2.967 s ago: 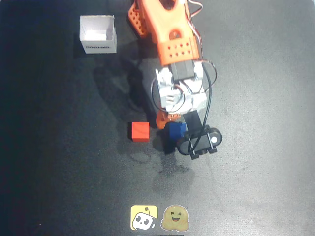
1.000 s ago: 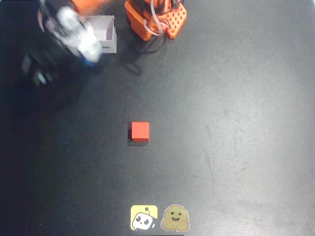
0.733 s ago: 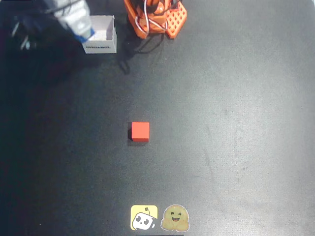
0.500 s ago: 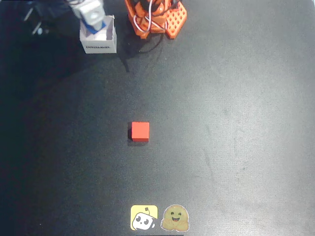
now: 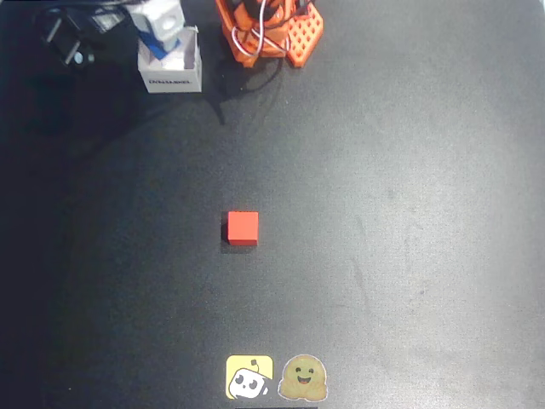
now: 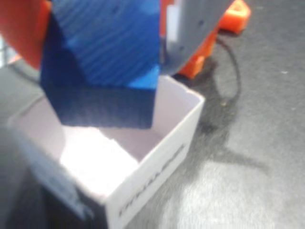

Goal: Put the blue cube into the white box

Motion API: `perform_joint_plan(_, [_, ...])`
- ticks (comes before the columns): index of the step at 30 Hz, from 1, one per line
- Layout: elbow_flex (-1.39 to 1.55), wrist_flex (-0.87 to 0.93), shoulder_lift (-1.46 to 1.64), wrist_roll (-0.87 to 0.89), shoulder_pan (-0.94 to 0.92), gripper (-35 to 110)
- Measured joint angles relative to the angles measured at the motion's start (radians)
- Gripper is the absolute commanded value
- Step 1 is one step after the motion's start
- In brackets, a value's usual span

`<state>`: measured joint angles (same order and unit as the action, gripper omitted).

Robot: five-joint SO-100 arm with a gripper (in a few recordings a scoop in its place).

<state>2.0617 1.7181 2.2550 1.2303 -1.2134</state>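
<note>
Gripper [image 6: 102, 43] pinching the blue cube [image 6: 102, 62], cube held between an orange finger on the left and a grey-white finger on the right in the wrist view. Cube hangs tilted just above the open top of the white box [image 6: 157, 157], its lower edge over the box interior, not resting on the floor of the box as far as the wrist view shows. Box interior empty and bright, dark printed text on the outer wall facing the camera, text blurred, unreadable. In the overhead view the white box [image 5: 173, 78] sits at top left of the black bench [image 5: 383, 213], printed side facing down in the picture, with the gripper [image 5: 162, 25] over its top edge and a bit of the blue cube [image 5: 160, 43] showing under the white gripper body. Orange arm base [image 5: 268, 30] just to the right of the box at the top edge, wires looping off it. Red cube [image 5: 243, 227] alone near bench centre, well apart from the box. Two stickers at the bottom edge: yellow robot sticker [image 5: 249, 377] and tan smiling-face sticker [image 5: 303, 377], side by side.
</note>
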Motion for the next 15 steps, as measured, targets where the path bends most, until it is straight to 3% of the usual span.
perform_joint_plan(15, [-0.012, 0.000, -0.084, -0.051, 0.002, 20])
